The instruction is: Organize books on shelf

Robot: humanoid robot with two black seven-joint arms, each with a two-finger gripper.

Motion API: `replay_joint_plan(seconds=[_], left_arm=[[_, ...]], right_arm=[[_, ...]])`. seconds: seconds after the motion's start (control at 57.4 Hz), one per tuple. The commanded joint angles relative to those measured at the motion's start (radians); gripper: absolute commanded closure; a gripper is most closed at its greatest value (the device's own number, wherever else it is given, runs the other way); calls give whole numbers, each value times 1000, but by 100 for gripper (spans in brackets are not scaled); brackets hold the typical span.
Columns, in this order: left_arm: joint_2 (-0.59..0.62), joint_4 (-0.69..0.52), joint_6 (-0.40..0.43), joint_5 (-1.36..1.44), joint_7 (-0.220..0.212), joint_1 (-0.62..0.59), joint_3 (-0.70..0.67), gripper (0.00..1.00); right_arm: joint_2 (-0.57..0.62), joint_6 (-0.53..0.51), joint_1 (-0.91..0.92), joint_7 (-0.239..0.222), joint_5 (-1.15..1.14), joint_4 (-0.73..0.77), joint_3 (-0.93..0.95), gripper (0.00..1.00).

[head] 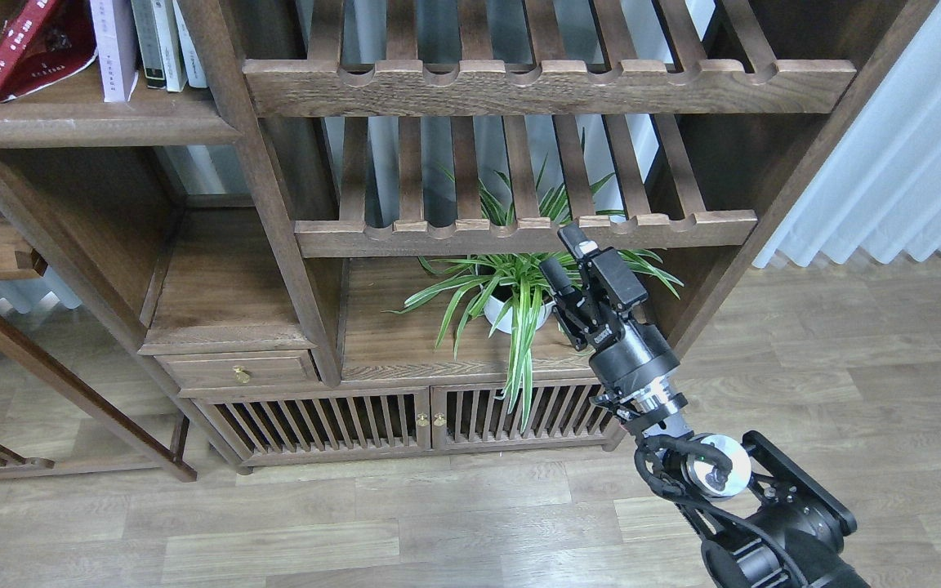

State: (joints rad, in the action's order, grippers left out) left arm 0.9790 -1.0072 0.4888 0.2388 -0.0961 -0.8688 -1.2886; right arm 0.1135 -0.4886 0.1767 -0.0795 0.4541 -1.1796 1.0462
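The shelf [86, 122], a dark brown solid plank with a rounded front edge, is at the top left. On it a red book [25, 49] with white characters on its spine leans to the right against a white-lavender book [115, 49], which stands upright. I cannot tell if a second dark red book lies behind the leaning one. My right gripper [564, 255] is far from the books, low at centre right in front of the lower slatted rack. Its two fingers stand apart and hold nothing. My left arm is out of view.
Thin white and grey-spined books [162, 41] stand right of the lavender one. Two slatted racks [548, 86] fill the middle bay. A potted spider plant [511, 302] sits just behind my right gripper. A drawer [235, 369] and slatted cabinet doors [409, 420] are below.
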Motion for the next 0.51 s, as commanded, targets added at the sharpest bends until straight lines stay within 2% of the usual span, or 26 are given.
replay_joint_plan(seconds=[0.0,0.105,0.261,0.349,0.488], left_arm=[[-69,9,0,80,29,1,-44,100],[-105,9,0,143,71,1,-72,100],[-143,4,0,247,160,1,-94,100],[-157,-2,0,307,232,1,-97,100],[-174,-4,0,355,318,5,-83,100]], right_arm=[[0,0,0,-2,0,0,0,19],[-1,0,0,-2,0,0,0,19],[-1,0,-3,-2,0,0,0,19],[-1,0,-5,-2,0,0,0,19],[0,0,-5,-2,2,0,0,19]])
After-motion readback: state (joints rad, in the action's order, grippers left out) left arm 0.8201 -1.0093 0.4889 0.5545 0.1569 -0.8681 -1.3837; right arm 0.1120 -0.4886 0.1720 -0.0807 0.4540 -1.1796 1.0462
